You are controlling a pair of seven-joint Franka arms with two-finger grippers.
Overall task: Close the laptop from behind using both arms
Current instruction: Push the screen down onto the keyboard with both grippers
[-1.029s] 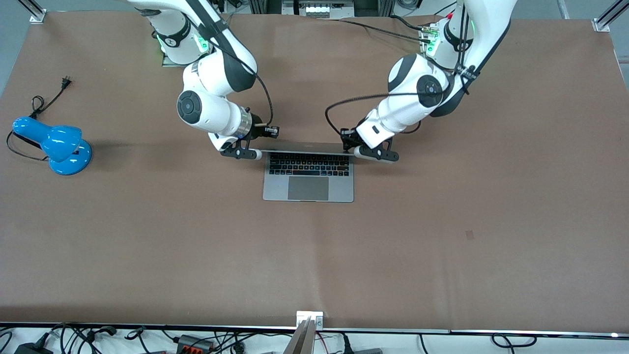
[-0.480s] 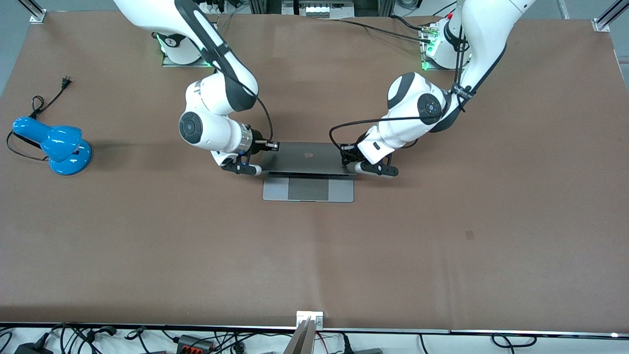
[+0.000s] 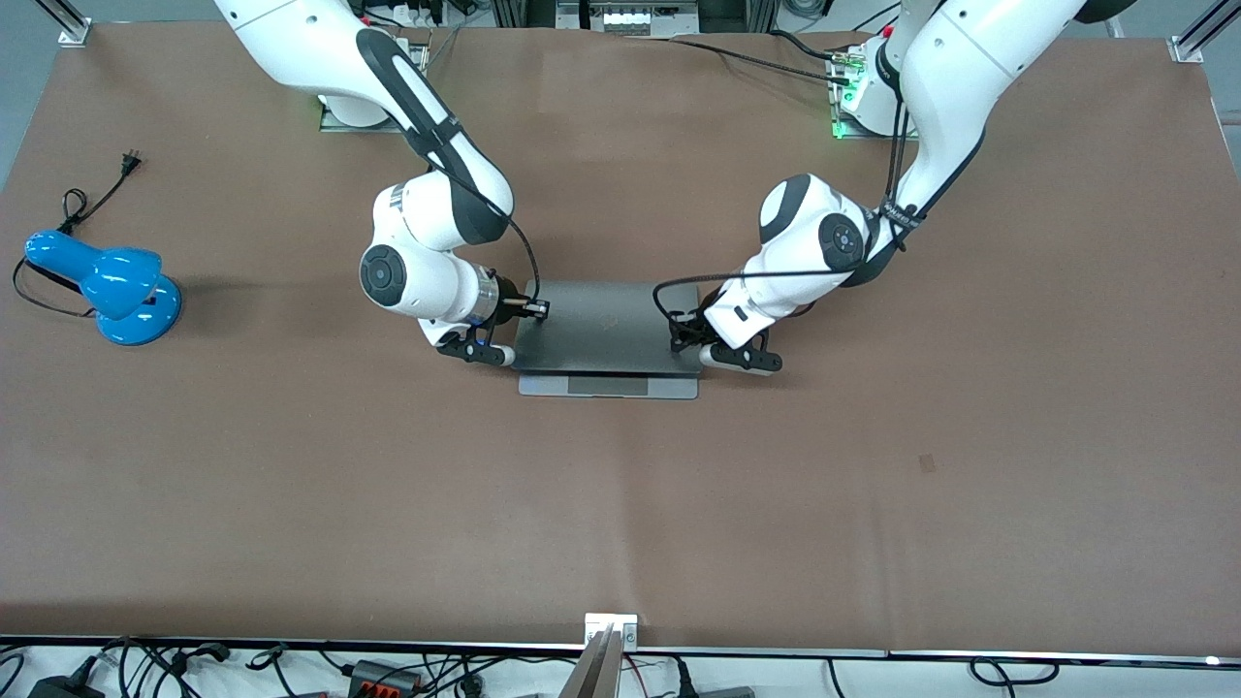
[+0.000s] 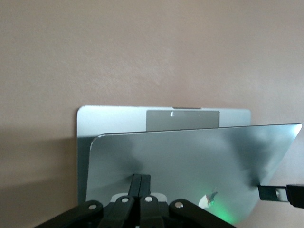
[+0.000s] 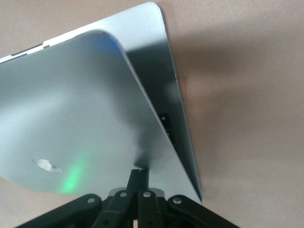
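The silver-grey laptop lies mid-table with its lid tilted low over the base. Only a front strip of the base with the trackpad shows. My right gripper is shut, its tips against the back of the lid near the corner toward the right arm's end. My left gripper is shut and presses the lid's other corner. In the left wrist view the shut gripper touches the lid. The right wrist view has my gripper against the lid, keys just visible in the gap.
A blue desk lamp lies toward the right arm's end of the table, its cord and plug trailing toward the robots' bases. A metal bracket sits at the table edge nearest the front camera, with cables below it.
Both grippers have moved toward the front camera, pushing the lid down from upright. The keyboard is now covered and only a strip of the base shows.
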